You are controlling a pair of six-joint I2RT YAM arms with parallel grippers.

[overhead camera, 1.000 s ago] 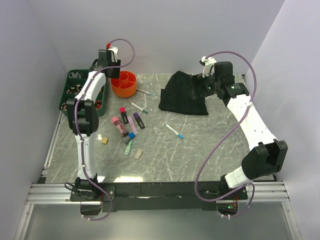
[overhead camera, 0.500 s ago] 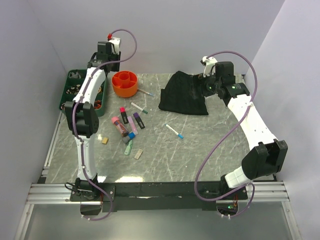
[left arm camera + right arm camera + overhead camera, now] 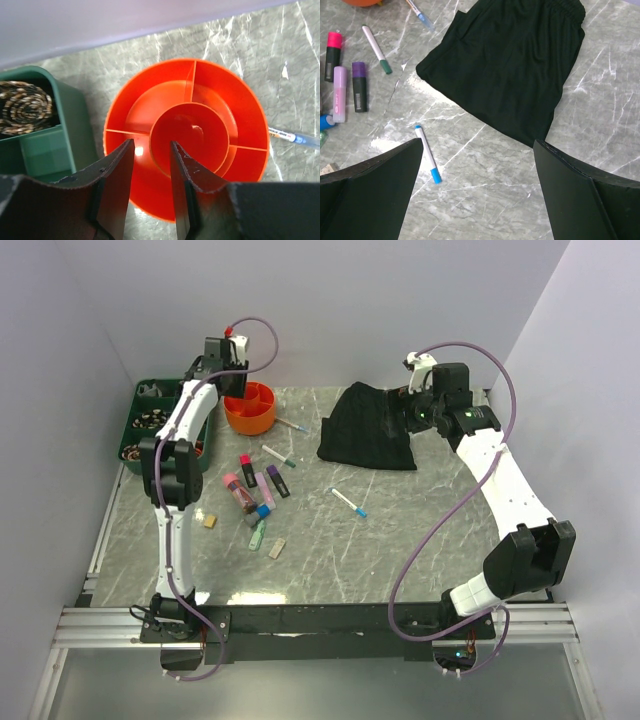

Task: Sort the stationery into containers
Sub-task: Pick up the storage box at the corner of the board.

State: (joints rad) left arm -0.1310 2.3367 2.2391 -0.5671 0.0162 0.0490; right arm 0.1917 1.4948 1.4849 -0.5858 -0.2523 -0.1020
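- We find the green tray at the table's far left corner, with coiled rubber bands in one compartment.
- The left gripper hangs over the orange tub, which sits just right of the tray. Its jaws stand a narrow gap apart and grasp nothing.
- A blue-tipped pen lies on the table just beside the tub's right side.
- Nearer the arms we note a green-capped pen, then a cluster of markers in pink, purple, black and blue, all loose on the table.
- Two tan erasers lie at the near side of that cluster.
- A blue-capped pen lies alone near mid-table.
- The black fabric lies toward the far right.
- The right gripper hovers at the fabric's right side, jaws spread wide, holding nothing.
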